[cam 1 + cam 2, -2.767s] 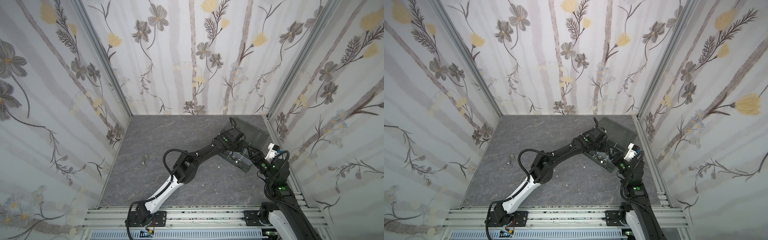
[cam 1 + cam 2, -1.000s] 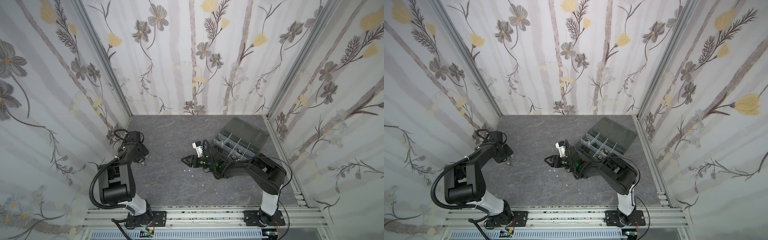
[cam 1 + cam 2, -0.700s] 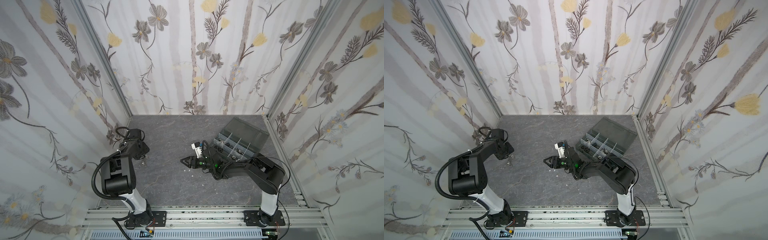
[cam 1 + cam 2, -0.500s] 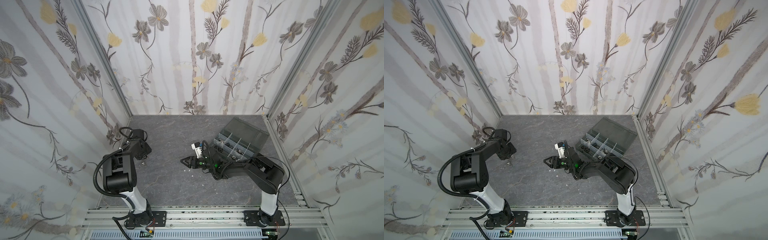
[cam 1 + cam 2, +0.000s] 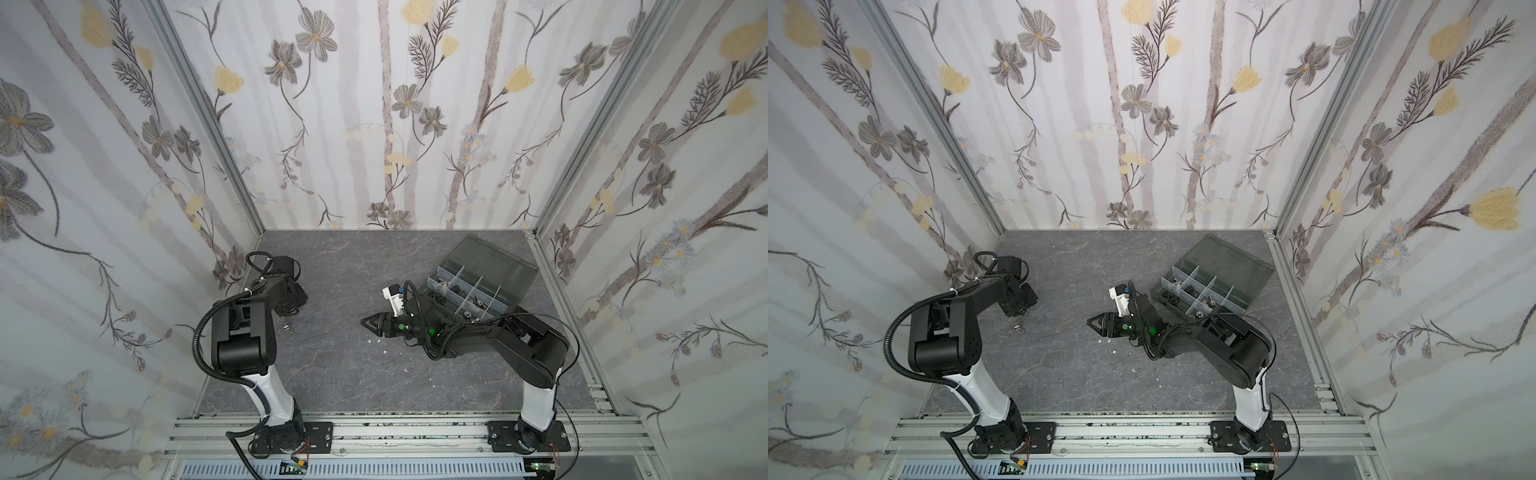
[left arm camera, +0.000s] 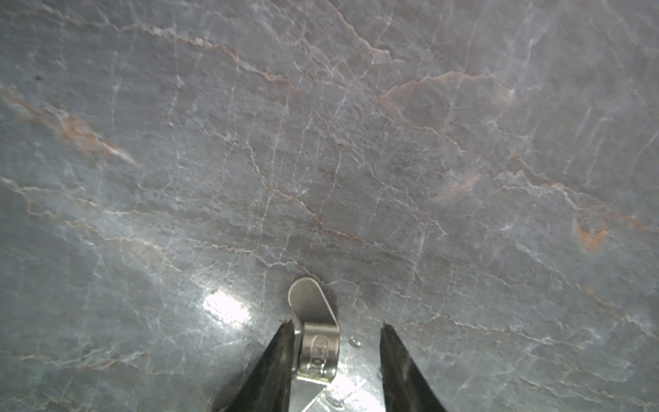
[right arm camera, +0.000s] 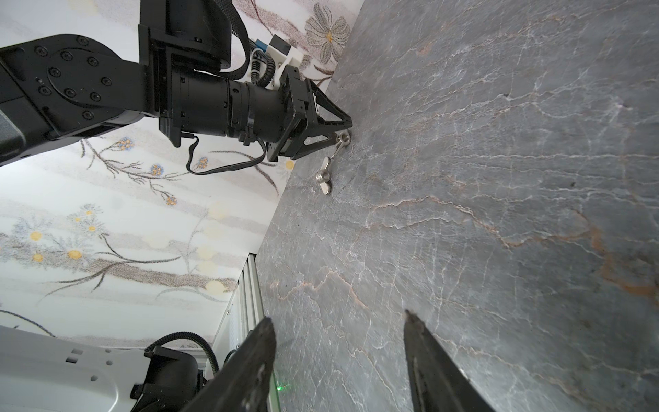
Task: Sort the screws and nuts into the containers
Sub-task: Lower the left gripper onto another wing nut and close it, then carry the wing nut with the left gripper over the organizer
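**Top views.** In both top views your left gripper [image 5: 290, 311] [image 5: 1017, 309] stands tip-down on the grey marbled bench [image 5: 332, 374], close to the left wall. It is over two small silver wing-shaped metal nuts [image 5: 288, 325] [image 5: 1018, 327]. Your right gripper [image 5: 366, 322] [image 5: 1091, 322] hovers mid-bench, well apart from them. The dark grey rectangular plastic organizer box [image 5: 469, 296] sits right of centre towards the rear, its smoky lid [image 5: 490, 262] open.

**Left wrist view.** The left gripper [image 6: 336, 323] has its jaws partly apart around one wing nut [image 6: 313, 331]. One finger [image 6: 281, 349] touches it; the other stands clear, so nothing is clamped.

**Right wrist view.** Your right gripper [image 7: 338, 315] is moderately wide with nothing between its jaws. A second wing nut [image 7: 323, 177] lies on the bench just beside the left gripper [image 7: 345, 131].
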